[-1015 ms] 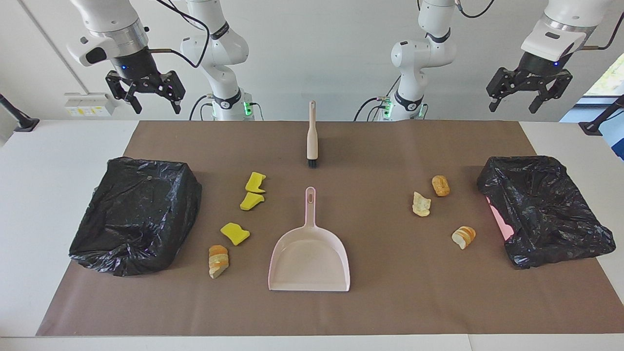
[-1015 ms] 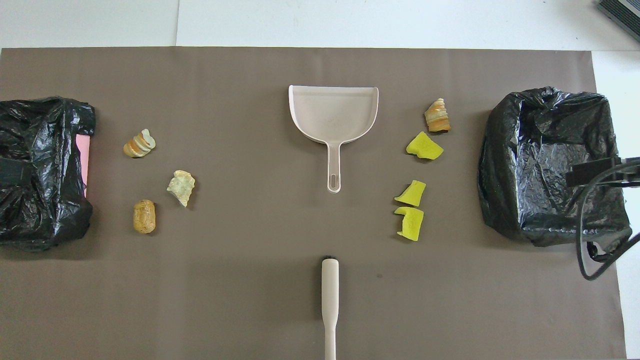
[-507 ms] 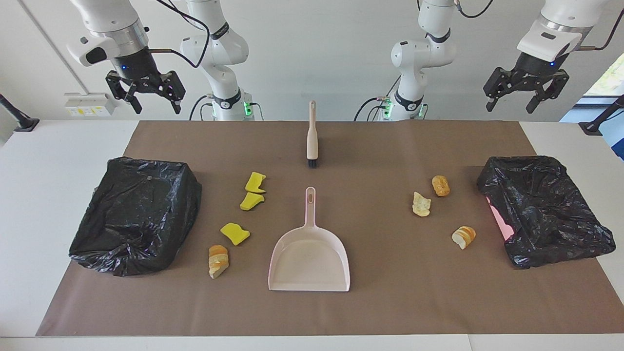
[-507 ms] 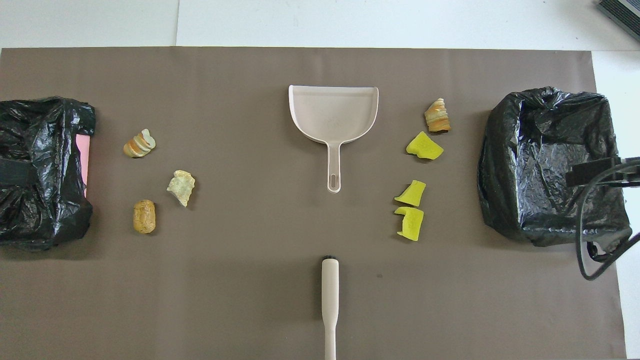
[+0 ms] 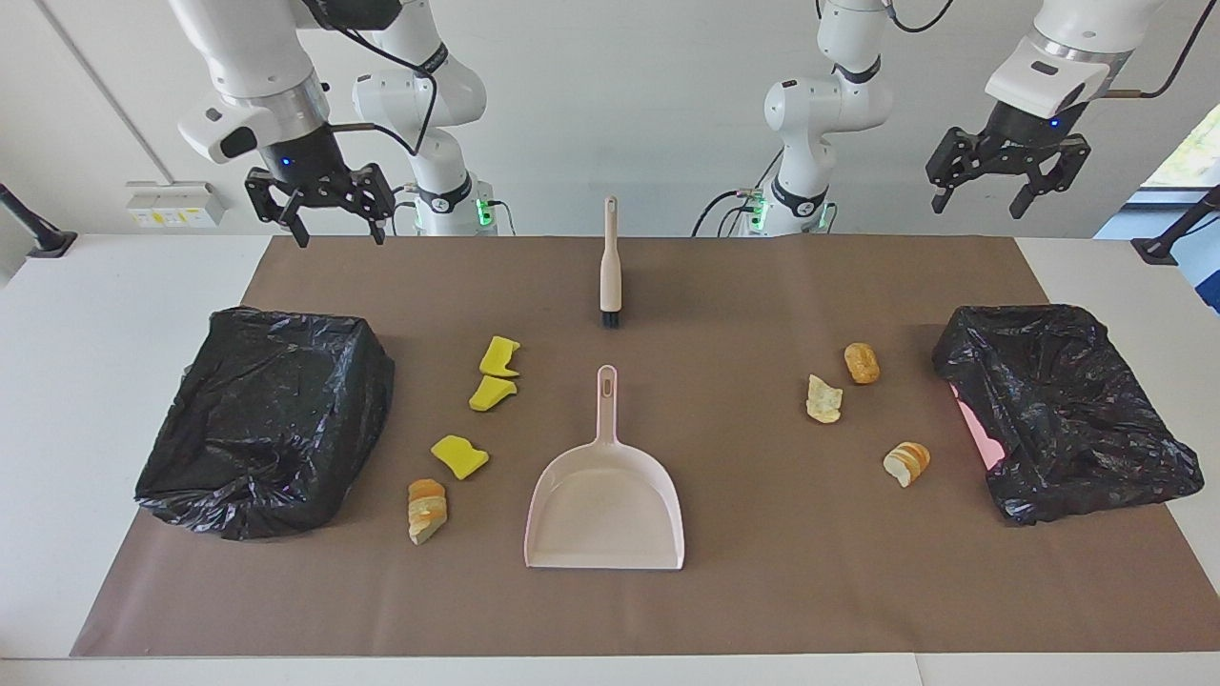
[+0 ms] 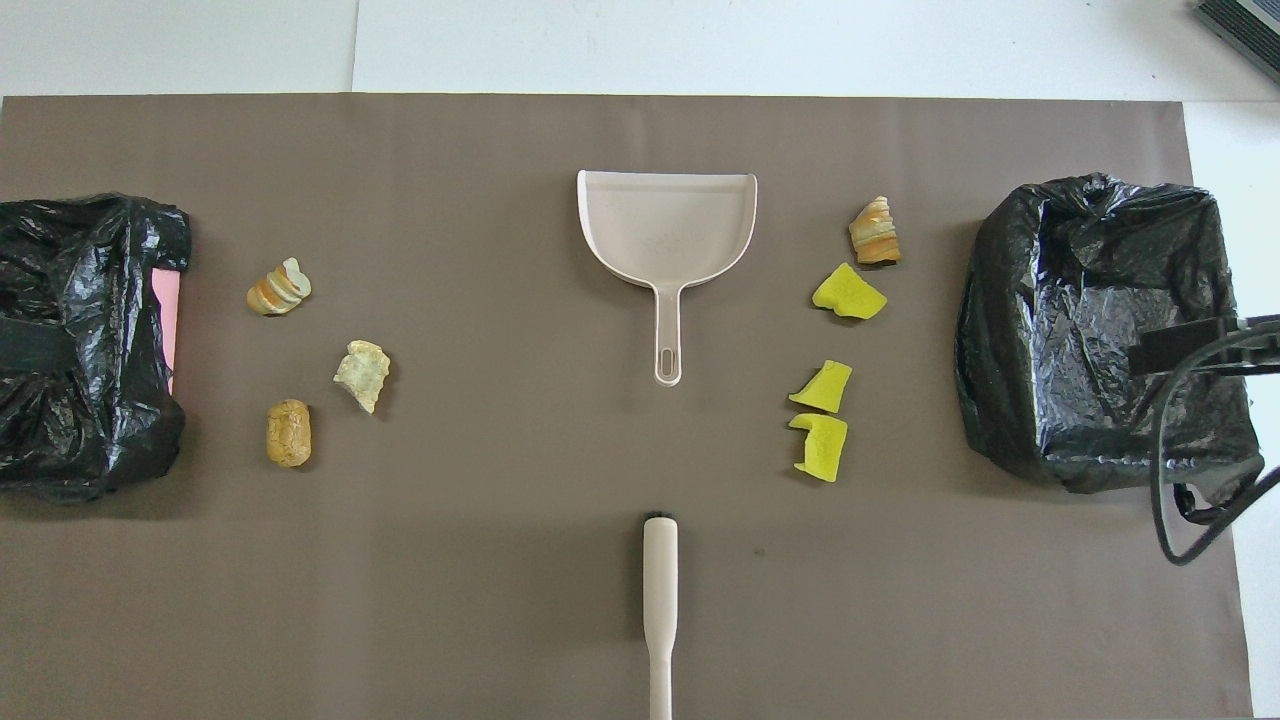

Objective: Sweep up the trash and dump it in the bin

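Observation:
The trash lies on the brown mat (image 5: 724, 610). Three yellow chunks (image 5: 492, 392) (image 6: 824, 387) and one bread piece (image 5: 426, 510) lie between the pink dustpan (image 5: 604, 505) (image 6: 667, 225) and the bin (image 5: 286, 329) at the right arm's end. Three bread pieces (image 5: 823, 398) (image 6: 363, 374) lie toward the bin (image 5: 1067, 329) at the left arm's end. A beige brush (image 5: 610, 267) (image 6: 660, 590) lies nearer to the robots than the dustpan. My right gripper (image 5: 340, 233) hangs open and empty over the bin at the right arm's end. My left gripper (image 5: 979, 205) hangs open and empty, high over the bin at the left arm's end.
Both bins (image 6: 1100, 320) (image 6: 80, 400) are lined with black bags. The one at the left arm's end shows a pink patch (image 5: 977, 429) on its wall. A black cable (image 6: 1165, 500) loops over the bin at the right arm's end in the overhead view.
My right gripper has moved toward the middle of the table and a little lower. My left gripper has drifted toward the middle. Nothing on the mat has moved.

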Robot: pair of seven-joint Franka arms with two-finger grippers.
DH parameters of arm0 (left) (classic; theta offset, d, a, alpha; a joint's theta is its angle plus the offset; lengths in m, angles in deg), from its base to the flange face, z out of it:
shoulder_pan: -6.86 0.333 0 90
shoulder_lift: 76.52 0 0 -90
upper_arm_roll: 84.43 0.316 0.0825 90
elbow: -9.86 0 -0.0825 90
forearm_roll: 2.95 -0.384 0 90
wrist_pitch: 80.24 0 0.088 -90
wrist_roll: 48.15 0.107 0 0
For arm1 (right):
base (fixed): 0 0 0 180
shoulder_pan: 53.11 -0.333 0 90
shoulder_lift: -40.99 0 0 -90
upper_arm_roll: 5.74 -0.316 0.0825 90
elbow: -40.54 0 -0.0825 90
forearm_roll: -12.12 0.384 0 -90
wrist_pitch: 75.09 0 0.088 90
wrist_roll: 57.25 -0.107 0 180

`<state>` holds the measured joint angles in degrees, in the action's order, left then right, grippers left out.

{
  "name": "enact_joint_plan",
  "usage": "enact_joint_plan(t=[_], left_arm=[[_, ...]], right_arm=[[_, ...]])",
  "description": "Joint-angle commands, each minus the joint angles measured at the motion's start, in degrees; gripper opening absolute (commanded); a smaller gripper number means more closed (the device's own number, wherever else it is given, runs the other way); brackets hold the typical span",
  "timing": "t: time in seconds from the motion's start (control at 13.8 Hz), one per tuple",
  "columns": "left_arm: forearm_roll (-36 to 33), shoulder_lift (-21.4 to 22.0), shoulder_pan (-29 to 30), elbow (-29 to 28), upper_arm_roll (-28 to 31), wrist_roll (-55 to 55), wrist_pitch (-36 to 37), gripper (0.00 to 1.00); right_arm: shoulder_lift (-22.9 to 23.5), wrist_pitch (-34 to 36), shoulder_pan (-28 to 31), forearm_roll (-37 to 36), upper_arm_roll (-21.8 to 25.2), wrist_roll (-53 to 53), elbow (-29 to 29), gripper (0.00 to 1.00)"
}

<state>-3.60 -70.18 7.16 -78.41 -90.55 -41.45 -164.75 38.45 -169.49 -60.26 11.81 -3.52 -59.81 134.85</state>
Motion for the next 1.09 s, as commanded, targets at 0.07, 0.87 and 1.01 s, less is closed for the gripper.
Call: enact_joint_plan(t=[0.07, 0.87, 1.01], left_arm=[[0.13, 4.54, -7.22, -6.38, 0.33, -1.94, -0.39, 1.00], [3.73, 9.92, -45.71, -37.48, 0.24, -43.49, -24.71, 1.00], [4.34, 9.22, -51.42, -42.40, 0.24, -49.82, -29.81, 1.00]], right_arm=[[7.17, -9.28, -3.64, 1.27, -0.37, -4.80, 0.43, 1.00], [27.84, -22.85, -16.29, 4.70, -2.92, -22.74, -4.32, 1.00], [27.94, -22.85, -17.36, 4.96, -2.92, -22.66, -4.32, 1.00]])
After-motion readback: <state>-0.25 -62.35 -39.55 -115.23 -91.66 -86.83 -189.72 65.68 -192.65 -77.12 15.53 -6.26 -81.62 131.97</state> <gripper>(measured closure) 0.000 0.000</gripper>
